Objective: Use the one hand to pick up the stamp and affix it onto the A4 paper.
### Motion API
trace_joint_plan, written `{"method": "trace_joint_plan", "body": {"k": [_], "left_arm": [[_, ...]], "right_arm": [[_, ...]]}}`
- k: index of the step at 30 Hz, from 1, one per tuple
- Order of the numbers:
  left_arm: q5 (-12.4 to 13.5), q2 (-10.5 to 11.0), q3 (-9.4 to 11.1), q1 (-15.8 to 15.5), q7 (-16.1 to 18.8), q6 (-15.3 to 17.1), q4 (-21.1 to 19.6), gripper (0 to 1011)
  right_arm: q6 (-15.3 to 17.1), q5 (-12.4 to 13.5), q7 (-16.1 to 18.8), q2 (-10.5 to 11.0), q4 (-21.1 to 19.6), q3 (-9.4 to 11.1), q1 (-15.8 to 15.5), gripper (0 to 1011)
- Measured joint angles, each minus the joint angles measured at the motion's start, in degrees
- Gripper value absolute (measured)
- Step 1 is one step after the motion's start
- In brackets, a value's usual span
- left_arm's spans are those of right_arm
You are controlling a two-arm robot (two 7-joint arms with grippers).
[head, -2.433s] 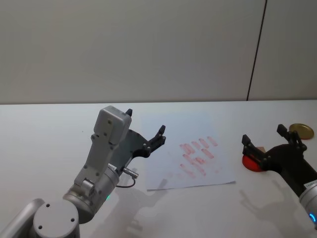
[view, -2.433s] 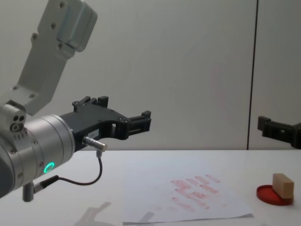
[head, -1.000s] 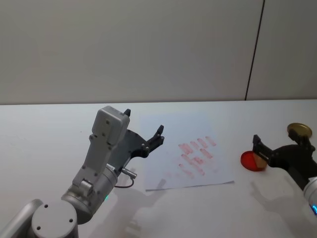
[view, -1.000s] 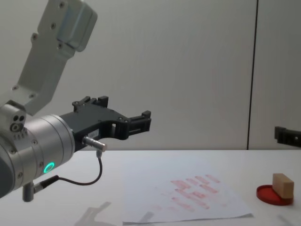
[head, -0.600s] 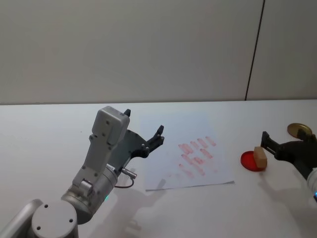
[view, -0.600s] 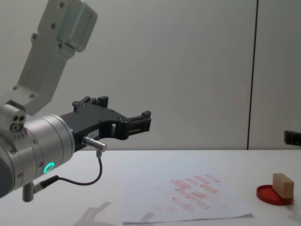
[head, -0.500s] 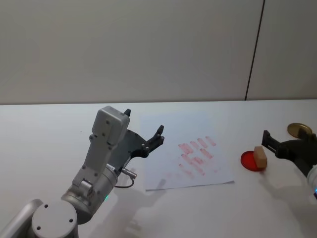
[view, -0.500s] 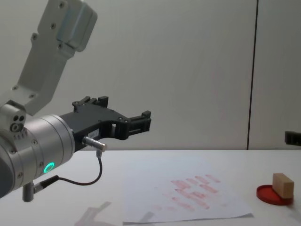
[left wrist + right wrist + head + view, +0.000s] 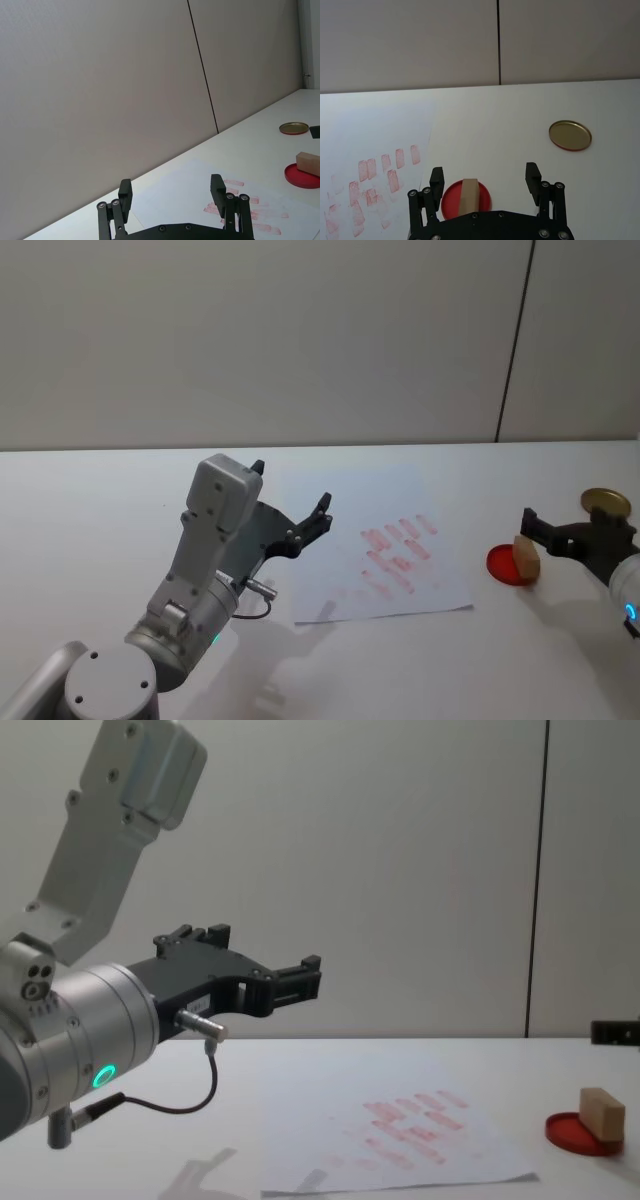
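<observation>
Over on the robot's right, the right gripper (image 9: 563, 528) hangs well above the stamp (image 9: 526, 556) and off to its right, fingers spread wide and gripping nothing. That little wooden block stands upright on the red ink pad (image 9: 505, 566), near the right edge of the A4 paper (image 9: 445, 575), which lies flat on the white table (image 9: 90, 510). A gold lid (image 9: 606, 502) sits farther back. The left gripper (image 9: 290, 490) is raised by the paper's left side, likewise open and empty.
</observation>
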Motion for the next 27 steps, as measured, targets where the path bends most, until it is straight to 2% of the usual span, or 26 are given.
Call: {"method": "trace_joint_plan", "body": {"k": [5, 18, 23, 27], "left_arm": [[0.0, 0.0, 0.0, 0.0, 0.0, 0.0, 0.0, 993], [0.0, 0.0, 0.0, 0.0, 0.0, 0.0, 0.0, 993], [0.0, 0.0, 0.0, 0.0, 0.0, 0.0, 0.0, 993], [0.0, 0.0, 0.0, 0.0, 0.0, 0.0, 0.0, 993]], "right_arm": [[1.9, 0.0, 0.9, -0.8, 2.2, -0.3, 1.7, 1001], [4.1, -0.7, 2.2, -2.4, 6.7, -1.1, 4.2, 994], [4.4, -1.1, 2.4, -2.9, 8.1, -1.4, 4.9, 902], [4.7, -1.5, 2.4, -3.4, 9.3, -1.6, 5.4, 764]]}}
